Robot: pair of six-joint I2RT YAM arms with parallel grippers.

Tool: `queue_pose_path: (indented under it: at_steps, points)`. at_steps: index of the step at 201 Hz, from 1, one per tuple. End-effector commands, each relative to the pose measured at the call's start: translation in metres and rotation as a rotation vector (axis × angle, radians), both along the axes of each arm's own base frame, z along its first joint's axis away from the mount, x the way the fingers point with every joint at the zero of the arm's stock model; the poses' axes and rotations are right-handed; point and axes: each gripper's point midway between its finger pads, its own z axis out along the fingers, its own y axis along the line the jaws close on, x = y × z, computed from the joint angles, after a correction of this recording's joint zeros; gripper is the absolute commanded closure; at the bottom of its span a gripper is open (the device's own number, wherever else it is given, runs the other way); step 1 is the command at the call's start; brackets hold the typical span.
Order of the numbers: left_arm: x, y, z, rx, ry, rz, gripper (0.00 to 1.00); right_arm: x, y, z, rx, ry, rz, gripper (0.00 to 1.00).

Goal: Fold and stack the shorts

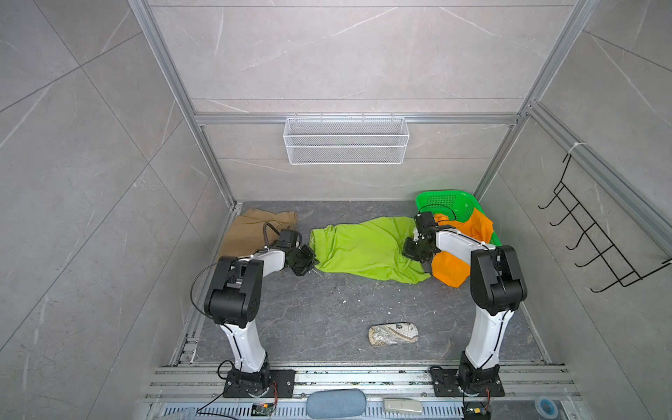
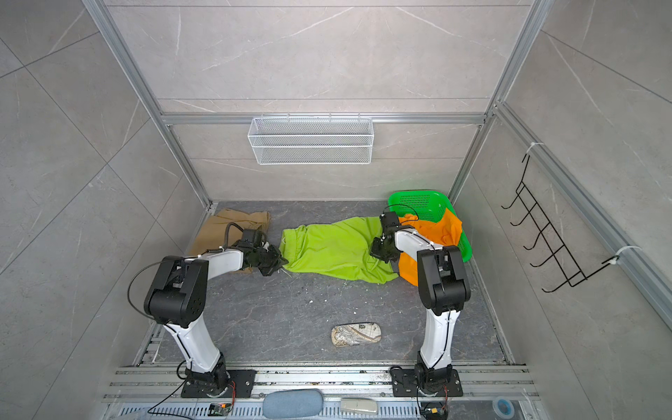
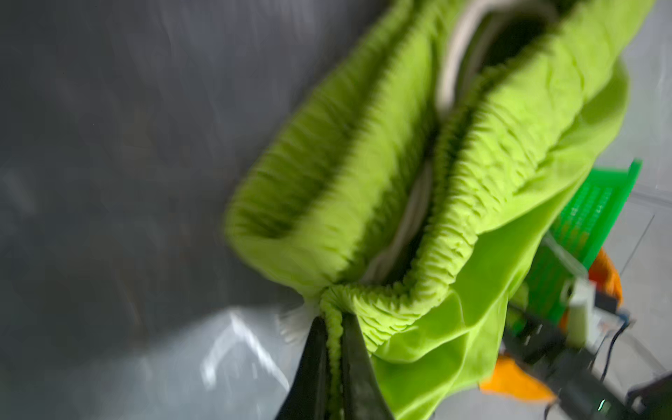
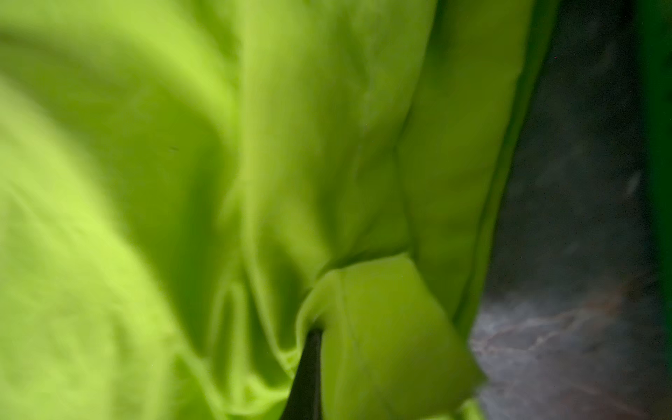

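The left pincer (image 3: pixel 332 329) is clenched on the waistband of the lime green shorts (image 1: pixel 363 247); the right pincer (image 1: pixel 414 256) grasps a fold at their leg end. They lie across the surface (image 1: pixel 327 309). Beside their waistband lie the tan shorts (image 1: pixel 251 225); at their leg end, the orange shorts (image 1: pixel 451 269).

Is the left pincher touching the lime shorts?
Touching. Left wrist view shows the left gripper clamped on the lime green shorts, cloth squeezed between its jaws.

No text, label, brand or number is legible anywhere. The print on the patterned pouch (image 1: pixel 393 334), at about 5 o'clock on the bench (image 1: pixel 327 309), is too small to read.
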Motion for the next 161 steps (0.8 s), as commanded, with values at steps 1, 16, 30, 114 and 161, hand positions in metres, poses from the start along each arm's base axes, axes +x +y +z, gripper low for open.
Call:
queue_pose_path:
  at_steps: [1, 16, 30, 114, 161]
  points:
    - [0.007, -0.005, 0.069, -0.033, -0.135, 0.001, 1.00, 0.007, 0.002, 0.050, 0.004, -0.065, 0.032, 1.00]
    - [0.021, 0.008, 0.104, 0.024, -0.203, -0.010, 1.00, 0.013, 0.004, 0.088, 0.014, -0.130, 0.043, 0.99]
    - [0.040, 0.023, 0.127, 0.066, -0.245, -0.003, 1.00, 0.021, 0.005, 0.119, 0.014, -0.187, 0.055, 0.99]
    - [0.135, 0.069, 0.157, 0.076, -0.402, 0.040, 1.00, 0.032, 0.014, 0.160, 0.040, -0.266, 0.111, 0.99]
    - [0.141, 0.077, 0.097, 0.116, -0.312, 0.028, 1.00, 0.019, 0.021, 0.122, 0.089, -0.199, 0.113, 0.99]
